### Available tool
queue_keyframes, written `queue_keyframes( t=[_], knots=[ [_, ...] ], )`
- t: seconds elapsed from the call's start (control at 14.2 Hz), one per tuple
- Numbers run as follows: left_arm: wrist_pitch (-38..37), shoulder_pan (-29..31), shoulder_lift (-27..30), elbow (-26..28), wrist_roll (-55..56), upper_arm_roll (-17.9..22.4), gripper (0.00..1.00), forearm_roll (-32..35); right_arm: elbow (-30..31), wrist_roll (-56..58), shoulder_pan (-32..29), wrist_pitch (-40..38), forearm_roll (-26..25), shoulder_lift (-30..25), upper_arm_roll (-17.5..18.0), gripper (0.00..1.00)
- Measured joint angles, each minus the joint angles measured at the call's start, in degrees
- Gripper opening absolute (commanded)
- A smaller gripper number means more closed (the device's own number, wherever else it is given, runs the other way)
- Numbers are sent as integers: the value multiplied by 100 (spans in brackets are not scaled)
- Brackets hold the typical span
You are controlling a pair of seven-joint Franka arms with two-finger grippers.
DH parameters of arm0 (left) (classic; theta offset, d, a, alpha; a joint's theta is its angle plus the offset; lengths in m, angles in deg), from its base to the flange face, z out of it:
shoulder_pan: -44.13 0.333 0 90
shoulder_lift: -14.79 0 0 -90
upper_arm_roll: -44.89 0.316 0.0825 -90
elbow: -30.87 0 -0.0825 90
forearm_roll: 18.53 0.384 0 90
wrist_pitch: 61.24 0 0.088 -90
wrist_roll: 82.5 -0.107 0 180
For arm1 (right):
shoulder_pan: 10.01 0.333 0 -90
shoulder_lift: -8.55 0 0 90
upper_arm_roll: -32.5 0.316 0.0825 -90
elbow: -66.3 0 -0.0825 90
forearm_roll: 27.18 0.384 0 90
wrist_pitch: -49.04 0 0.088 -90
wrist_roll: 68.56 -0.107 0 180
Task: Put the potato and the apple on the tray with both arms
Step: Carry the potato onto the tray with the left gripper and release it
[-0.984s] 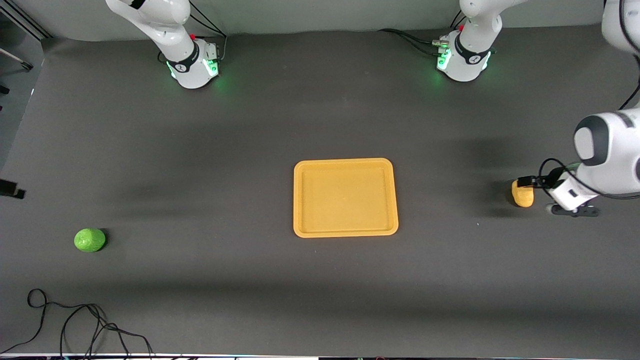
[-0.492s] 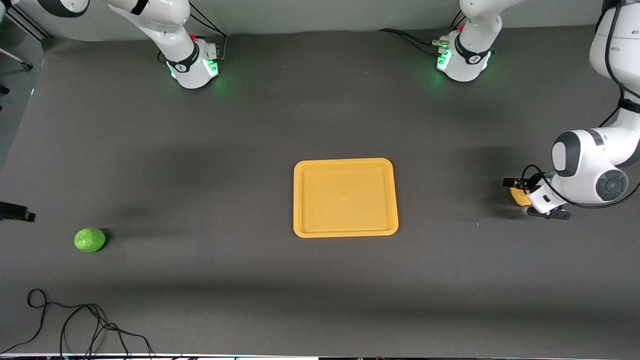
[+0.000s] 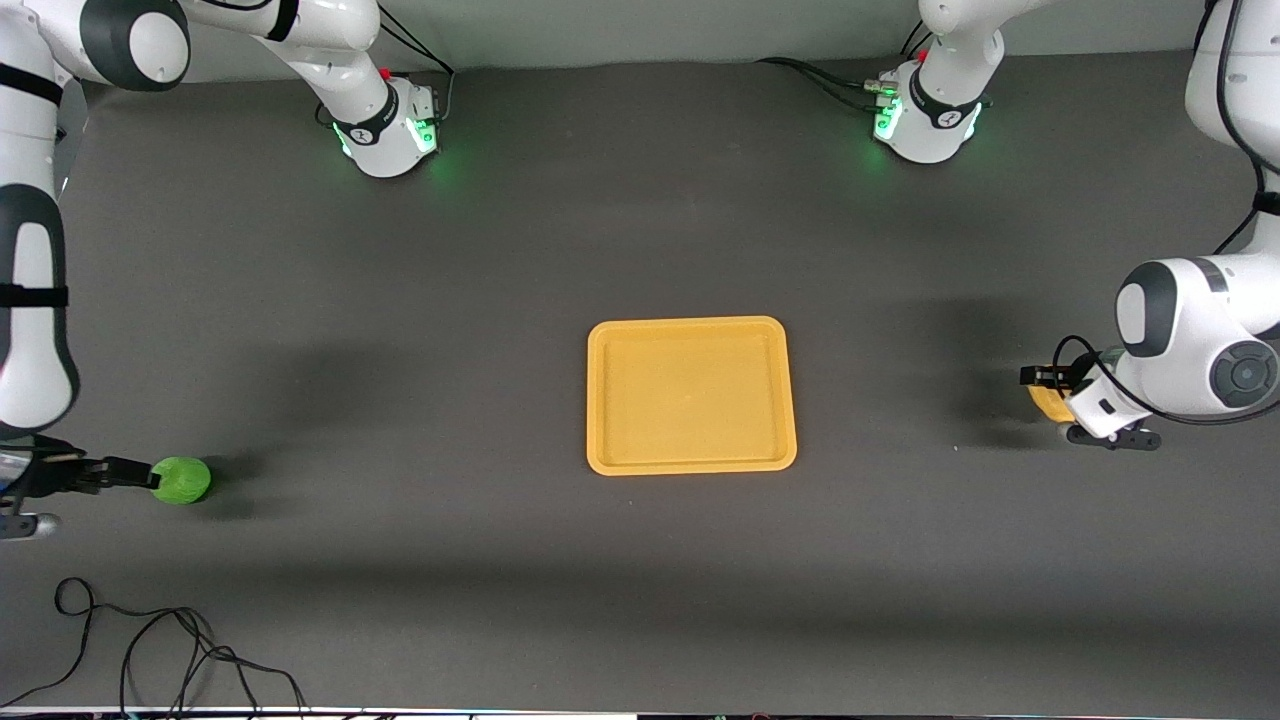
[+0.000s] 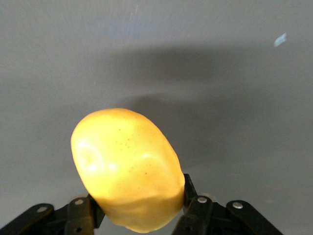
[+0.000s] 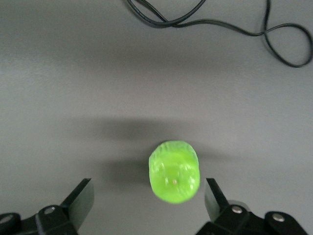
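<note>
potato (image 4: 128, 169): 1, between my left gripper (image 4: 139, 208) fingers | apple (image 5: 174, 171): 1, on the table below my open right gripper (image 5: 146, 196) | tray (image 3: 691, 463): 1, between my two arms | cable (image 3: 150, 650): 1 | grippers: 2

dark grey table (image 3: 640, 600), loose blk cable (image 3: 170, 650)

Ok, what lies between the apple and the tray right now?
Nothing: in the front view only bare dark table separates the apple from the tray. The black cable lies nearer the camera, off that line.
</note>
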Motion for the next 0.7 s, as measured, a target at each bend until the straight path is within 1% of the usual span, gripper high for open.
queue_keyframes(
  t=[0.07, 0.21, 0.28, 0.35, 0.49, 0.7],
  knots=[
    [-201, -127, 34, -214, 298, -92, 10, -101, 27, 26, -2, 128, 18, 81, 0, 100],
    [-364, -435, 58, -517, 823, -288, 8, -528, 75, 94, -12, 388, 60, 267, -2, 100],
    [-352, -632, 60, -575, 1051, -394, 4, -682, 78, 110, -18, 463, 79, 362, -3, 100],
    [-310, -885, 59, -594, 1238, -463, 4, -767, 81, 120, -24, 512, 87, 444, -5, 100],
    [-64, -1488, 12, -589, 1465, -516, 6, -936, 83, 129, -32, 524, 95, 560, -8, 100],
    [458, -2349, -205, -588, 1687, -531, 6, -1122, 87, 131, -59, 526, 98, 681, -21, 100]
  ],
)
